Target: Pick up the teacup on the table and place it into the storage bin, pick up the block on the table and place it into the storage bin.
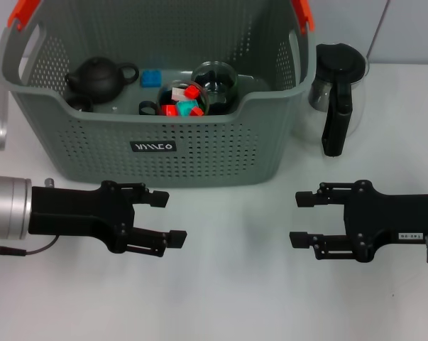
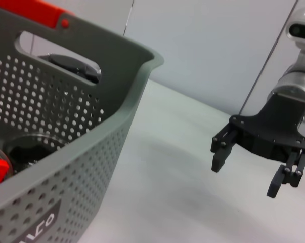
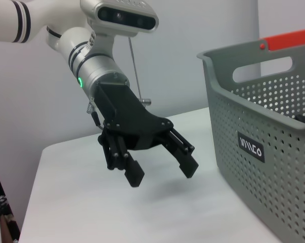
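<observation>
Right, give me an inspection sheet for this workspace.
Surface: white table, bare in front of the bin.
Job's things: grey bin upright at the back; inside it a dark teapot, a blue block, a glass cup holding red and teal blocks, and a glass bowl.
Clutter: glass carafe with black handle, right of the bin.
Grippers: left gripper and right gripper both open, empty, facing each other in front of the bin.
Cables: thin cable at the left arm.
Surroundings: plain wall.

Storage bin [image 1: 199, 153] behind both tools — glass jug [image 1: 338, 89] to its right
</observation>
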`<move>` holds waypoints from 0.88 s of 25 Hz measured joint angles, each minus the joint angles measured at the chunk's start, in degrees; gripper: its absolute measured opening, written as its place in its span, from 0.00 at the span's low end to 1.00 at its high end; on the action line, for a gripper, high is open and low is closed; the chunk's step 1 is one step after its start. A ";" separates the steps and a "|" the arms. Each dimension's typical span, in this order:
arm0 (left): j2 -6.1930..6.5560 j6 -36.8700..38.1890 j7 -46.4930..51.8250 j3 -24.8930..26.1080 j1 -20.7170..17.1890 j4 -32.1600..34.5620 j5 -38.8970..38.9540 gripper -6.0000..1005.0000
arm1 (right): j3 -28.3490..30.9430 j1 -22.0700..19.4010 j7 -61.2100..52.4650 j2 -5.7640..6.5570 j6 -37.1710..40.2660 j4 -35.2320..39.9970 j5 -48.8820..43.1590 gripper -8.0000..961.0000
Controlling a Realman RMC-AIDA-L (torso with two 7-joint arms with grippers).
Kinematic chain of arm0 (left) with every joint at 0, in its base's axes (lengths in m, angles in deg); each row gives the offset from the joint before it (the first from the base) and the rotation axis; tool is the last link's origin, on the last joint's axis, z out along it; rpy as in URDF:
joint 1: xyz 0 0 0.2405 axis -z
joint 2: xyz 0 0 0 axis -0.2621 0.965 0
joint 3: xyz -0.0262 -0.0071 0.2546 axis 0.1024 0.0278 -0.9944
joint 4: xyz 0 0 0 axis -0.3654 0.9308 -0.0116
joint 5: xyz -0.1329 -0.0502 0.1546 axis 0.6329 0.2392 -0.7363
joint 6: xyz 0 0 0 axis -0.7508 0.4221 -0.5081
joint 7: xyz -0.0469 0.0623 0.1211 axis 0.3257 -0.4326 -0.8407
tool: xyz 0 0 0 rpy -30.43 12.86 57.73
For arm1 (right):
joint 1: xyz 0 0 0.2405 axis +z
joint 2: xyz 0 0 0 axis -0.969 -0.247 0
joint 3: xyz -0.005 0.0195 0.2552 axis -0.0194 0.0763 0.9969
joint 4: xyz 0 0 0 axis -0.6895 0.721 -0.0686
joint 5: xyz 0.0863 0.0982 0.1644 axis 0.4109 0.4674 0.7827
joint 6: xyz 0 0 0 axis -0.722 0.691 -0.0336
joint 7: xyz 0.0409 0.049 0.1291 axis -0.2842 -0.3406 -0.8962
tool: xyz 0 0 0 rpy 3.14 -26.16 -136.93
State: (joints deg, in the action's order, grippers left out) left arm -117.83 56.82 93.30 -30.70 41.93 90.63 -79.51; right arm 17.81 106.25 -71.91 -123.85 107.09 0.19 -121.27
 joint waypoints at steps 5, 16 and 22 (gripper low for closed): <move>0.00 0.00 0.33 0.13 0.04 -0.11 -1.20 0.87 | -0.06 0.35 -1.25 -0.15 -0.15 0.00 0.00 0.76; -0.04 -0.51 0.38 0.33 -0.12 -0.12 -1.37 0.87 | -0.74 0.63 -1.95 -0.28 -0.43 0.00 0.00 0.76; -0.09 -0.53 0.40 0.32 0.13 -0.15 -1.38 0.87 | -3.40 0.65 -0.09 -0.29 -1.14 0.00 -0.11 0.76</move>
State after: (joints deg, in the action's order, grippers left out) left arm -117.92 56.29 93.70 -30.38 42.06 90.48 -80.89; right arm 14.42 106.90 -71.99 -124.15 105.95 0.19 -121.39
